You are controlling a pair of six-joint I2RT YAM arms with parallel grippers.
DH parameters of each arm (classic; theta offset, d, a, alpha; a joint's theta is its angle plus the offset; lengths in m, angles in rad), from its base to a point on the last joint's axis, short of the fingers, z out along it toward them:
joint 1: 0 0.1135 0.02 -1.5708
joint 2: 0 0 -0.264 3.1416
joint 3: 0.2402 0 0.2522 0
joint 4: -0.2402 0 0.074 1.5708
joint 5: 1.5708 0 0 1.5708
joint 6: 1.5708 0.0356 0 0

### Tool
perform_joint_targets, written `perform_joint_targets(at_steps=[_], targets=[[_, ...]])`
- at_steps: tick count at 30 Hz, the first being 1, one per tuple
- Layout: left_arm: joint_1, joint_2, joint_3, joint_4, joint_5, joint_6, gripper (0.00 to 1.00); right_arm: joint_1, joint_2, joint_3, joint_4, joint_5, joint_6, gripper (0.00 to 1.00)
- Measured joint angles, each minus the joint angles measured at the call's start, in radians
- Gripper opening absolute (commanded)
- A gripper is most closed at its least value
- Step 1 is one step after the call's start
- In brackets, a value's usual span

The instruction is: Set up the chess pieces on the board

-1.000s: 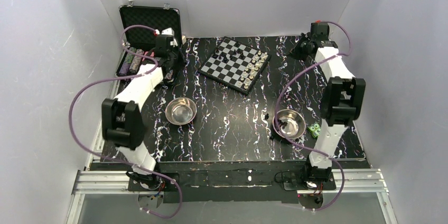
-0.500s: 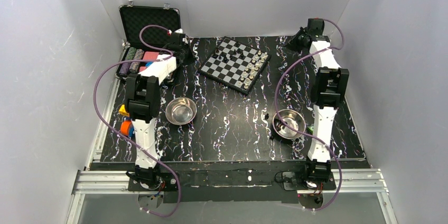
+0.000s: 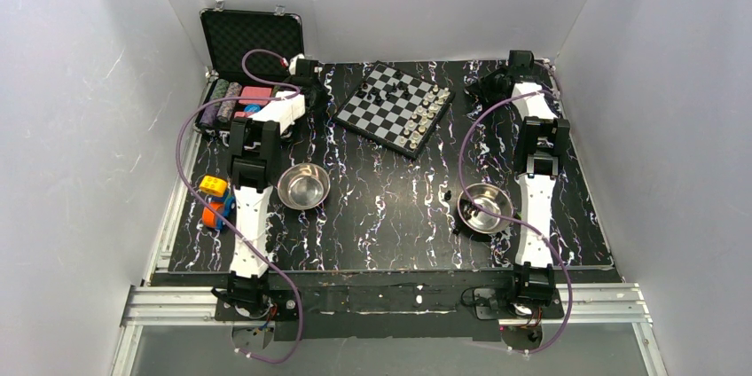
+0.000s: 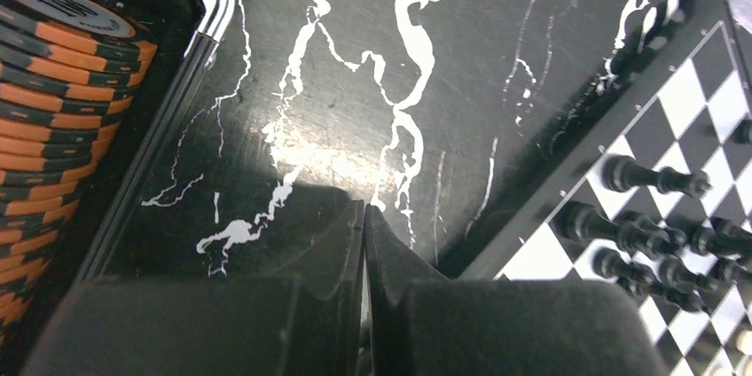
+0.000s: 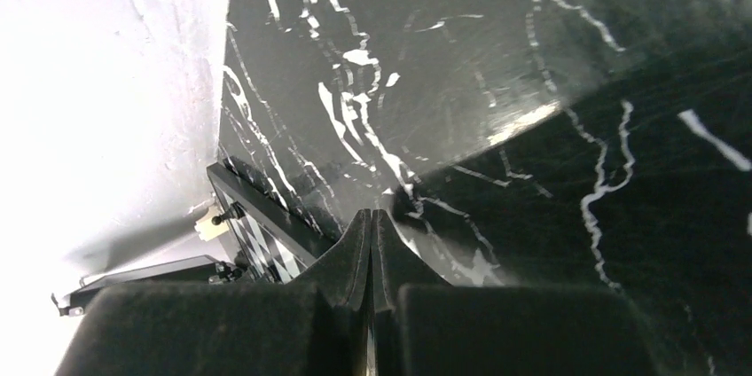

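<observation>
L gripper (image 4: 364,207) and R gripper (image 5: 371,215) both pinched closed, empty. The board (image 4: 687,97) sits just right of L, left of R; pieces (image 4: 656,181) stand on it (ranks look part-filled). Prob between picks: next, open R over the likely stray piece (image 3: 448,192) well behind it.

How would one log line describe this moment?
left hand: shut, empty, between chip case and board | right hand: shut, empty, over table beside board | chess pieces: standing on board
</observation>
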Motion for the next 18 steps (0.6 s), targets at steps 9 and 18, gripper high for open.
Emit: perform_joint_targets(at_steps=[9,18], targets=[[0.0,0.039,0.023,0.016,-0.016,-0.033,0.0,0.002,0.043,0.039,0.022,-0.024,0.077,0.01],[0.0,0.056,0.043,0.02,-0.016,-0.039,0.0,0.018,0.045,0.05,0.023,-0.025,0.106,0.01]])
